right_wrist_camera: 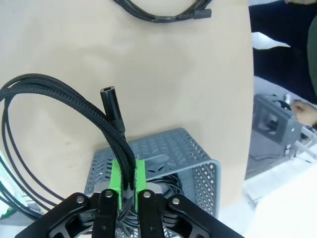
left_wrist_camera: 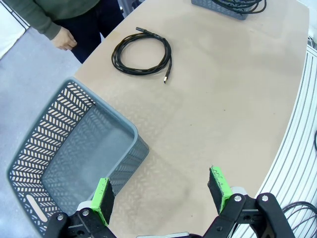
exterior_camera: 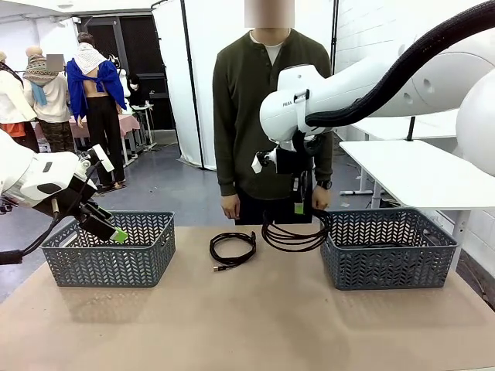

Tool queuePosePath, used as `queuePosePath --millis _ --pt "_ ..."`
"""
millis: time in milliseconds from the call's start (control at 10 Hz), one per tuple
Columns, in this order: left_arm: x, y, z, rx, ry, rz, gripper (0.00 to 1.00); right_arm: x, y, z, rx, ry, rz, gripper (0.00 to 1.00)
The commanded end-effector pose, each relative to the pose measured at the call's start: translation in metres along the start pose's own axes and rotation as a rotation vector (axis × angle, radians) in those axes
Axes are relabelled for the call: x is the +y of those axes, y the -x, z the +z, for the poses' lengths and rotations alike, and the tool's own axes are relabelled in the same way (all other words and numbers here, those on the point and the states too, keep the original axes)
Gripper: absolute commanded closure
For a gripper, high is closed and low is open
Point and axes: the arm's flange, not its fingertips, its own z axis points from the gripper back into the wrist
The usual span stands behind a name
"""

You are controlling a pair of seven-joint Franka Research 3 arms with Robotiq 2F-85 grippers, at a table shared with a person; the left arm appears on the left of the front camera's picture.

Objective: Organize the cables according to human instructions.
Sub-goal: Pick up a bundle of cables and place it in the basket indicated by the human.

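Clenching the right gripper [right_wrist_camera: 127, 181] on the bundled strands of the held cable [right_wrist_camera: 116, 129], green pads pressing it from both sides, with a small plug end [right_wrist_camera: 110, 94] poking up past the fingertips. Reaching in from the right side and dangling that cable's coiled loops in the air at the left wall of the right basket [exterior_camera: 390, 263], just beside its rim in the front view; touching the basket or hanging clear of it, impossible to tell. Resting inside the same grey lattice basket, under the right wrist camera: more black cord [right_wrist_camera: 172, 179], partly hidden by the fingers

Hovering the left gripper [left_wrist_camera: 160, 192] over one corner of the left basket [left_wrist_camera: 44, 144], fingers released and spread wide, grasping nothing, well apart from every cable

Lying flat on the brown table [exterior_camera: 247, 325], between the two baskets and toward the far edge: a second cable [exterior_camera: 232, 250], wound in a round loop with plug ends sticking out, apart from both grippers

Standing at the far side, facing the robot: the human [exterior_camera: 263, 116] in a dark olive shirt, arms hanging down, one hand [exterior_camera: 230, 207] just beyond the table edge near the loose loop
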Motion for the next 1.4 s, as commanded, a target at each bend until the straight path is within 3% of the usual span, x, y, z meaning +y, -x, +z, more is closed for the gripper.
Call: queuePosePath --millis 0,400,800,1300 --pt "0.002 0.0 -0.001 -0.012 0.007 0.007 0.0 0.003 0.0 0.0 -0.004 0.009 -0.011 1.0" --pt "0.002 0.0 -0.001 -0.012 0.007 0.007 0.0 0.001 -0.002 0.0 -0.001 0.0 0.001 1.0" --pt "0.002 0.0 -0.001 -0.012 0.007 0.007 0.0 -0.058 0.052 0.006 0.091 0.06 0.072 1.0" --pt "0.002 0.0 -0.001 -0.012 0.007 0.007 0.0 -0.131 0.097 -0.005 0.026 -0.006 0.185 1.0"
